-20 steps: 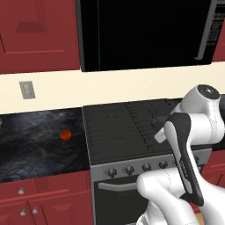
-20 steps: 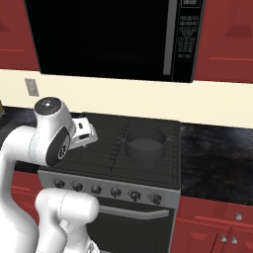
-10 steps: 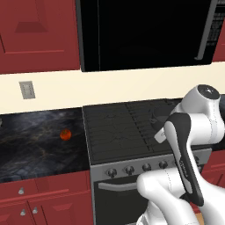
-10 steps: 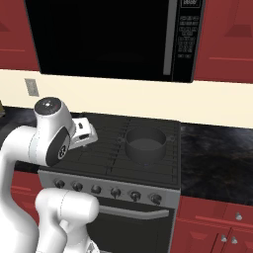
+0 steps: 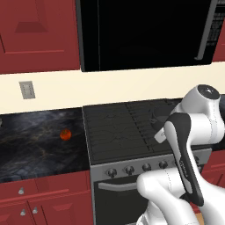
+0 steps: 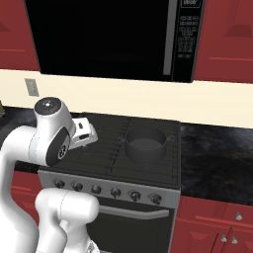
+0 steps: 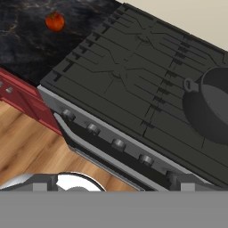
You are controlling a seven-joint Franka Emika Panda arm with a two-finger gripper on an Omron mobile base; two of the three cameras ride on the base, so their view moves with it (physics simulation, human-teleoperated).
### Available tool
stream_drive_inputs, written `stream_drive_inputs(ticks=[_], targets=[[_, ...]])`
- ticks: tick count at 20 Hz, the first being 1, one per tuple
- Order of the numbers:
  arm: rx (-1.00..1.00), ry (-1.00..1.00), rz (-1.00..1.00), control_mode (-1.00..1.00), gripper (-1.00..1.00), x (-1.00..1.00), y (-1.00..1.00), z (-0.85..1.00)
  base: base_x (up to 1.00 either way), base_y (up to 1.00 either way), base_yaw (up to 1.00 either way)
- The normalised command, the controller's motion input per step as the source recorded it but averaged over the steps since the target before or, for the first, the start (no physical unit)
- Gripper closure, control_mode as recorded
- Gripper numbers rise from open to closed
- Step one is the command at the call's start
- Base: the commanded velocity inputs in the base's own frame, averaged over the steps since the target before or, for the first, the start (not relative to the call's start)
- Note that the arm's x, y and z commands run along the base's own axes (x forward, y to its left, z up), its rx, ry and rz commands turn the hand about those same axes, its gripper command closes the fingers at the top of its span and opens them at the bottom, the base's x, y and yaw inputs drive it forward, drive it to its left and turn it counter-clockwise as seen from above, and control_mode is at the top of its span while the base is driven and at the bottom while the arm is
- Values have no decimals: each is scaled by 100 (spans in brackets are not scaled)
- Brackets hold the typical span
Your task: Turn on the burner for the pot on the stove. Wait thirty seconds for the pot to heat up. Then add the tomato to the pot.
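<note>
The stove point(image 5: 115, 132) point(image 6: 106, 157) point(image 7: 120, 73) is a black gas cooktop with ribbed grates and a row of dark knobs point(image 5: 137, 167) point(image 6: 105, 189) point(image 7: 118, 144) on its grey front. A dark grey pot point(image 6: 145, 144) point(image 7: 217, 109) stands on the front right burner. The tomato point(image 5: 65, 134) point(image 7: 54, 21) lies on the black counter left of the stove. My gripper point(image 6: 89, 142) point(image 7: 113, 181) hangs in front of the stove, open and empty, well apart from pot, knobs and tomato.
A black microwave point(image 5: 140, 30) point(image 6: 104, 34) hangs over the stove. Dark marbled counter point(image 5: 35, 145) point(image 6: 217, 158) runs on both sides, with red cabinets point(image 5: 39, 197) below. A wall outlet point(image 5: 27, 89) sits on the cream backsplash. Wooden floor point(image 7: 31, 151) shows below.
</note>
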Motion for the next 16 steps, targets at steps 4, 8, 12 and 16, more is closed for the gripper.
stream_drive_inputs(ticks=[4,8,12,16], targets=[[0,0,0,-100,-100,0,0,0,0,0,0],[0,0,0,-100,-100,0,0,0,0,0,0],[0,0,0,-100,-100,0,0,0,0,0,0],[0,0,0,-100,-100,0,0,0,0,0,0]])
